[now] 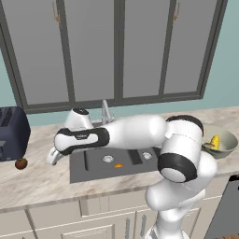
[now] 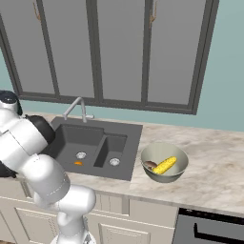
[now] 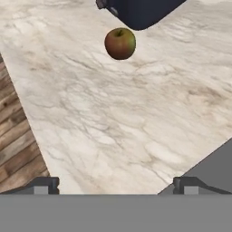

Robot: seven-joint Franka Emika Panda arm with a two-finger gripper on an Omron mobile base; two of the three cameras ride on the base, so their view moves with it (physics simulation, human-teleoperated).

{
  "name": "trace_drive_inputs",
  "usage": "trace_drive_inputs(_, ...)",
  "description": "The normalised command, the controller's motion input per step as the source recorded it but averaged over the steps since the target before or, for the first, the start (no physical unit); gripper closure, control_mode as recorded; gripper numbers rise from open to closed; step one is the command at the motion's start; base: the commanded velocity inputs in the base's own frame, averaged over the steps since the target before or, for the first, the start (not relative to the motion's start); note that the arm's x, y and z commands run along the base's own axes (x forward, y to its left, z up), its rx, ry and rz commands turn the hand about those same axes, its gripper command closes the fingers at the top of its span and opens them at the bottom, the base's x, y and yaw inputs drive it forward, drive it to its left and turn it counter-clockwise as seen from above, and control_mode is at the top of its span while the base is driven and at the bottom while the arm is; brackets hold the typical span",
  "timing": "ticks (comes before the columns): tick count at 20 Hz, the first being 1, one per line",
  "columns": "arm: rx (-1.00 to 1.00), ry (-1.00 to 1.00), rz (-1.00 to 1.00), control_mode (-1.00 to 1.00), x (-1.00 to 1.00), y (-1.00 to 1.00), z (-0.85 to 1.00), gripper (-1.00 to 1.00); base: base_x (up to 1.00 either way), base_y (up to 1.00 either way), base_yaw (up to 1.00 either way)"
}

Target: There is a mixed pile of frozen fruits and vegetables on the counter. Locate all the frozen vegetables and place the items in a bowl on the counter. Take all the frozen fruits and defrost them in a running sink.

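Reaching left across the counter, the gripper hangs with its jaws spread wide and nothing between them, its two dark fingertips framing bare marbled stone. Just beyond them, further out on that stone, sits the dark brown round fruit, reddish-brown with a little stem, an apple by the look of it, upright and free on all sides, just in front of the dark blue toaster. From the left base view the same fruit rests by the toaster's lower corner, well left of the sink.

So which step is this? By my reading, the vegetables are done: the corn cob lies in the bowl right of the sink, with the mushroom tucked beside it. A small orange thing lies in the large basin near its drain, apparently the orange fruit, already delivered. That leaves the apple as the last pickup.

Next move, I'd judge: carry the hand forward until the fruit sits between the fingers, drop down, close across its middle. It is round and may roll, and the toaster stands close behind, so centre it well.

Whether the silver faucet is running, I cannot tell. No brand, label or writing reads anywhere.
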Motion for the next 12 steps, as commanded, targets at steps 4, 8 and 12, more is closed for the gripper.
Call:
trace_drive_inputs(4, -0.03, -0.02, 0.03, -1.00, 0.10, 0.40, 0.00, -1.00, 0.00, 0.00, 0.00)
trace_drive_inputs(8, -0.02, -0.01, 0.01, -1.00, 0.14, 0.35, 0.00, -1.00, 0.00, 0.00, 0.00)
trace_drive_inputs(12, -0.03, -0.04, 0.00, -1.00, 0.10, 0.31, -0.01, -1.00, 0.00, 0.00, 0.00)
